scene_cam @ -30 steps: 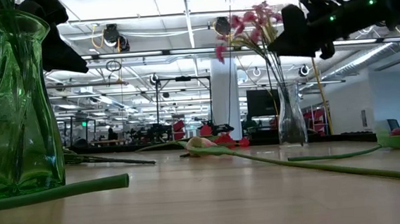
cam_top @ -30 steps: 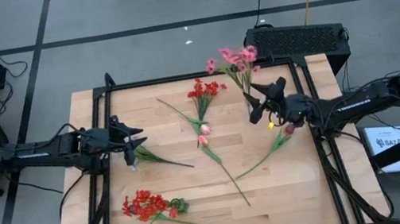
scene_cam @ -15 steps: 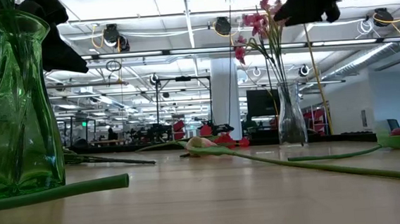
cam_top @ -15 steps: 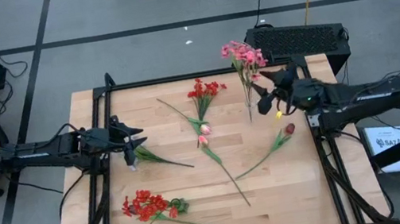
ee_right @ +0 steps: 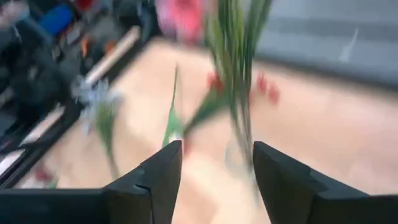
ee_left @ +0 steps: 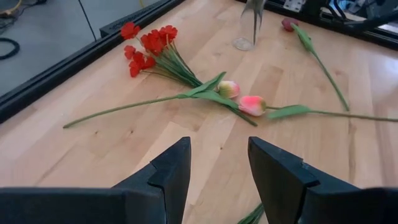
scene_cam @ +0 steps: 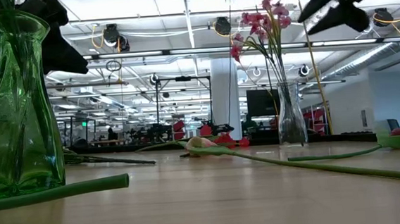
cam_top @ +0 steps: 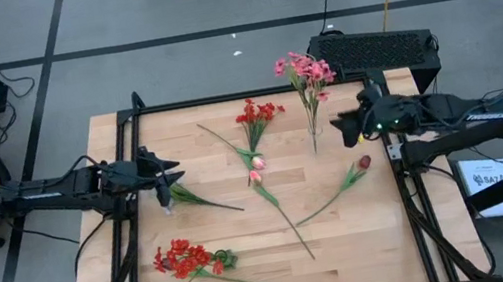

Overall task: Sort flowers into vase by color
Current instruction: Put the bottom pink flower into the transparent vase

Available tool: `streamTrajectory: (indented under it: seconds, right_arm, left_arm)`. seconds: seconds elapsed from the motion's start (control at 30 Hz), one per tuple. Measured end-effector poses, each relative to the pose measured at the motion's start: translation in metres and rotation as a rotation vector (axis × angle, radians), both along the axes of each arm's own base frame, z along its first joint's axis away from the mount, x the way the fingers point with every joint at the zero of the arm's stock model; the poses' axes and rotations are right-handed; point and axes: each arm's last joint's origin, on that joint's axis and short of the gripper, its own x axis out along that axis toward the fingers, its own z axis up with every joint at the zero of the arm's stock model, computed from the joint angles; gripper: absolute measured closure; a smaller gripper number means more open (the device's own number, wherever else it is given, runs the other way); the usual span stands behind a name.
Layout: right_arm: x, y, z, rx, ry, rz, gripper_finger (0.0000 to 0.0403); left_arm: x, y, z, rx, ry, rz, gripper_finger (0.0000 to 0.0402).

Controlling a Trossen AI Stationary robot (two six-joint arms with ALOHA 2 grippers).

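Pink blooms (cam_top: 304, 69) stand with their stems in a clear vase (scene_cam: 291, 120) at the far right. My right gripper (cam_top: 337, 126) hovers open just right of them, high above the table (scene_cam: 314, 11). My left gripper (cam_top: 168, 177) is open over a pale bluish-white sprig (cam_top: 166, 203) at the left. Lying flat are a red cluster (cam_top: 255, 114) at the far middle, another red cluster (cam_top: 187, 259) near left, two pink tulip buds (ee_left: 242, 98) in the centre and a maroon tulip (cam_top: 363, 162) at the right. A green vase (scene_cam: 12, 104) stands close to the low camera.
A black frame (cam_top: 224, 97) rims the wooden table. The tulips' long green stalks (cam_top: 286, 218) cross the centre. A black box (cam_top: 373, 47) sits beyond the far right corner. Bare wood lies near right and between the red cluster and the left arm.
My right gripper has risen and drawn back from the pink blooms toward the table's right edge. The pink blooms, which leaned toward the left, have swung upright in the clear vase.
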Motion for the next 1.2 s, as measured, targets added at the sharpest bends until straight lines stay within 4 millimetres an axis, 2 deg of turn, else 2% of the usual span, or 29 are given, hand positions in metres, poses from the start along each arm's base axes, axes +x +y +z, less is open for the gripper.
streamTrajectory:
  seconds: [0.2, 0.47, 0.7, 0.97, 1.2]
  right_arm:
    - [-0.011, 0.006, -0.020, 0.304, 0.159, 0.013, 0.0247]
    - [-0.017, 0.010, -0.037, 0.491, 0.364, -0.056, 0.0289]
    - [0.005, 0.026, -0.047, 0.499, 0.445, 0.015, 0.0333]
    - [0.029, 0.063, -0.061, 0.547, 0.507, 0.144, 0.0387]
    - [0.061, 0.087, -0.078, 0.419, 0.446, 0.179, 0.0401]
  left_arm:
    - [0.000, 0.000, 0.000, 0.013, 0.001, 0.012, 0.0233]
    - [0.000, 0.001, 0.000, 0.020, 0.001, 0.022, 0.0233]
    - [0.000, 0.001, 0.000, 0.020, 0.001, 0.023, 0.0233]
    - [0.000, 0.001, 0.000, 0.019, 0.001, 0.024, 0.0233]
    - [0.000, 0.001, 0.000, 0.022, 0.001, 0.027, 0.0233]
